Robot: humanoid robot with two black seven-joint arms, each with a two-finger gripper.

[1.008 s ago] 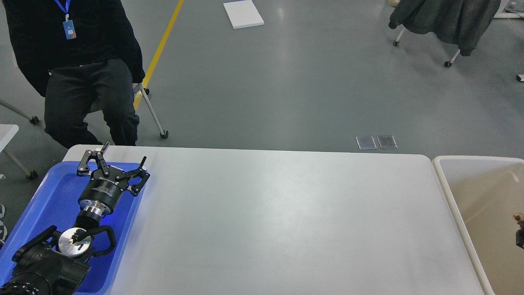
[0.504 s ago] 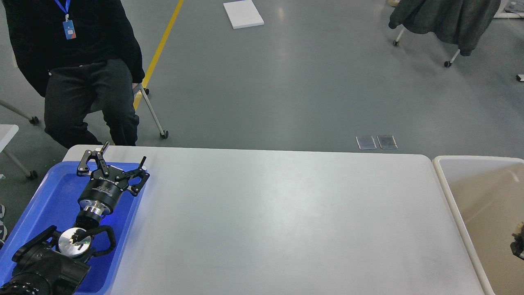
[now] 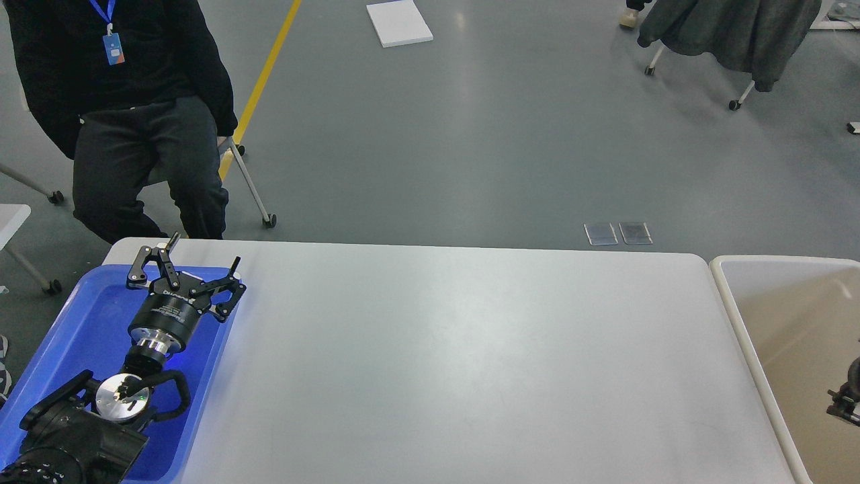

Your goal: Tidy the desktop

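Observation:
The desktop (image 3: 457, 363) is a wide, light grey-white tabletop with rounded corners, and nothing lies on its bare surface. My left gripper (image 3: 201, 252) is open and empty, held over the far end of the blue tray (image 3: 80, 323) at the table's left side. Only a small dark part of my right gripper (image 3: 848, 398) shows at the right edge, over the beige bin (image 3: 746, 323). Its fingers cannot be told apart.
A person in black (image 3: 127, 114) sits on a chair just beyond the table's far left corner. A chair with a dark jacket (image 3: 732, 33) stands at the far right. A white board (image 3: 399, 23) lies on the floor.
My right gripper has barely moved at the right edge over the bin. The brownish thing seen at it earlier no longer shows. The left arm has not moved.

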